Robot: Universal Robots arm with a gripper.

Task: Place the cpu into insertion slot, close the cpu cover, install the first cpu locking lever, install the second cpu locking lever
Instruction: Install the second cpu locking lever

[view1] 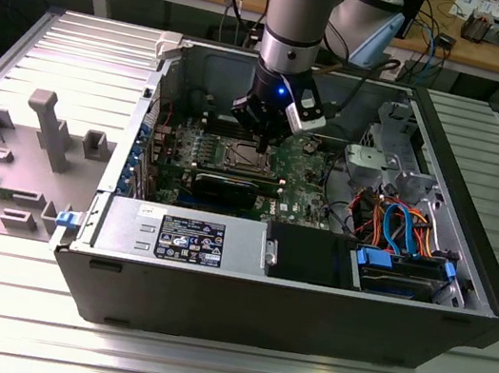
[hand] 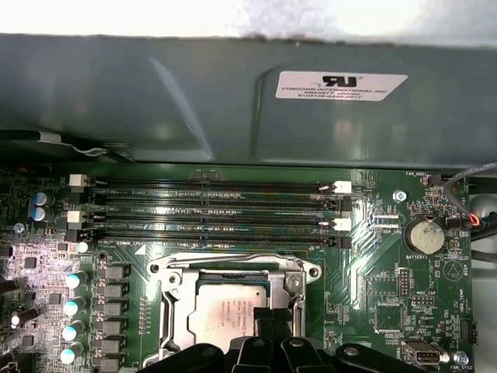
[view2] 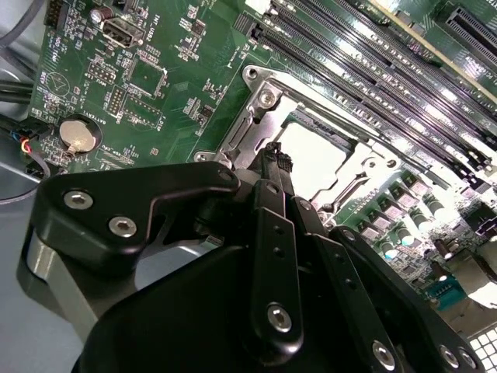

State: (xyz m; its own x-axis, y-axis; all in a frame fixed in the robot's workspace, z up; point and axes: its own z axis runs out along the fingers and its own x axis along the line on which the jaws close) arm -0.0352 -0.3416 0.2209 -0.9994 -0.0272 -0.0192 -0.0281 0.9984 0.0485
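While the cpu (hand: 227, 311) sits flat in the insertion slot (hand: 177, 330) with the cpu cover (hand: 233, 268) framing it, the claw (view2: 276, 159) hovers just above, fingertips pinched together on nothing. The chip looks light, rigid and fragile; its edges seem safest to grip.

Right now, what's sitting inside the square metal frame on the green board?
Inside the metal frame lies the chip, silver top up, seated in the socket. The end effector covers the chip's near edge, so that part and the socket beneath stay hidden.
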